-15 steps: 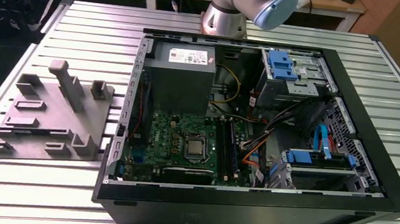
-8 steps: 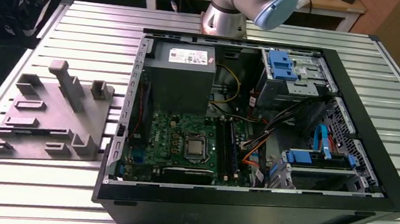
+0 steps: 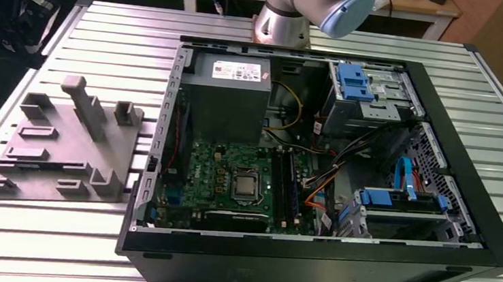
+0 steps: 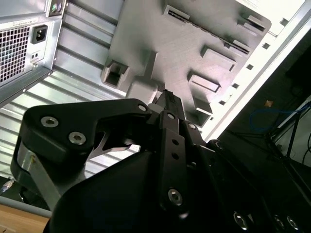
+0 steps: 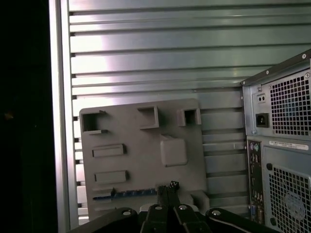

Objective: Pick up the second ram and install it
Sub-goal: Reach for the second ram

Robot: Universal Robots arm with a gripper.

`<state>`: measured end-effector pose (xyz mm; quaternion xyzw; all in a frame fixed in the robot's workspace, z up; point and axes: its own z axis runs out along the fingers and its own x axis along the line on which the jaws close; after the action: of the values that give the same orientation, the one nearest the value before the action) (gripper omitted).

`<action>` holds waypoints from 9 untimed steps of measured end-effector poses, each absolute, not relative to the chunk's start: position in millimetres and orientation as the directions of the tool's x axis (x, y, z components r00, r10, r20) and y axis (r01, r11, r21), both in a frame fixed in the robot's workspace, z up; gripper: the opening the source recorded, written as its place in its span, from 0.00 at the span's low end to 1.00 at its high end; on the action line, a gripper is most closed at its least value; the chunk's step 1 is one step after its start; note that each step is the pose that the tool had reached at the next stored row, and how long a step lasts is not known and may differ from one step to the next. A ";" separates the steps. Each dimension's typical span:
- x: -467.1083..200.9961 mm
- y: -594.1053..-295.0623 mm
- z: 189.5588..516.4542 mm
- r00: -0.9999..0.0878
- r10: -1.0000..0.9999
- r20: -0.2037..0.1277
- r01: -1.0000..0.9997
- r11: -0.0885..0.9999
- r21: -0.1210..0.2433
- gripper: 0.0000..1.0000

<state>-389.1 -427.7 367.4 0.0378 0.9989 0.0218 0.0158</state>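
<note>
Second ram: thin strip lying lengthwise along the grey fixture's edge, opposite its three open pockets. Gripper: jaws drawn together, empty, poised by the strip's end nearer the computer case.

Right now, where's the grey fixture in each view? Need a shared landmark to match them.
Exterior view: fixture on the table, at the exterior view's left of the PC case.
Second wrist view: fixture beyond the end effector, beside the PC case's rear.
First wrist view: fixture beyond the end effector, PC case's rear beside it.
Shared landmark: the PC case.
</note>
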 end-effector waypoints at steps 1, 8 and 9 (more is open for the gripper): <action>-389.8 -428.4 366.2 -0.997 0.076 -0.030 0.075 0.996 0.045 0.10; -394.4 -432.2 358.1 -0.997 0.076 -0.030 0.075 0.996 0.045 0.10; -395.1 -432.6 356.9 -0.997 0.076 -0.030 0.075 0.996 0.045 0.10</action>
<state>-395.1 -432.6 356.9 0.0377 0.9989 0.0219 0.0159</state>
